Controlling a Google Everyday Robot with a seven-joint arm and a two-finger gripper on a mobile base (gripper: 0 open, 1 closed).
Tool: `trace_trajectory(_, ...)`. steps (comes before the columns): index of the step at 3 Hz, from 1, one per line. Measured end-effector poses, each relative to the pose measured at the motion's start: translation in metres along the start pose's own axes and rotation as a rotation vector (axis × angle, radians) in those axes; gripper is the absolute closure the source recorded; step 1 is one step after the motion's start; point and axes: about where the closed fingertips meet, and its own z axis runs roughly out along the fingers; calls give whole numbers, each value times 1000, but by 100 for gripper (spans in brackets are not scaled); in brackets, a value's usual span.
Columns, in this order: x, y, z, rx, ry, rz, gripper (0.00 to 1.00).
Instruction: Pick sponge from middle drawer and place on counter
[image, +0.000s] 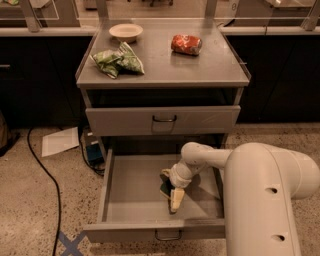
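- Closest to me, the robot's big pale arm (270, 200) fills the bottom right corner.
- There is a blue tape cross (70, 244) on the speckled floor at the bottom left.
- The middle drawer (132, 185) is pulled open. I see its flat front with a small loop handle (167, 234) along the near edge.
- The arm bends and reaches left into the drawer. The tool (175, 199) is down inside it, near the middle, and points toward the drawer front.
- The tool is open, not gripping.
- The sponge (165, 187) is in the drawer, right against the tool's left side. It looks dark green with some yellow.
- On the floor to the left are a white paper (60, 141) and a black cable (45, 170).
- Above the open drawer, the top drawer (162, 120) is shut.
- Farther back is the grey worktop (165, 65).
- A green snack bag lies on its left side.
- A red can (186, 44) lies toward the back right, well apart from the bag.
- A small pale bowl (125, 32) sits at the back left.
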Motion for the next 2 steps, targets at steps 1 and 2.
trace_trajectory(1,7,5,6,-9,8,15,0)
trace_trajectory(2,7,5,6,-9,8,15,19)
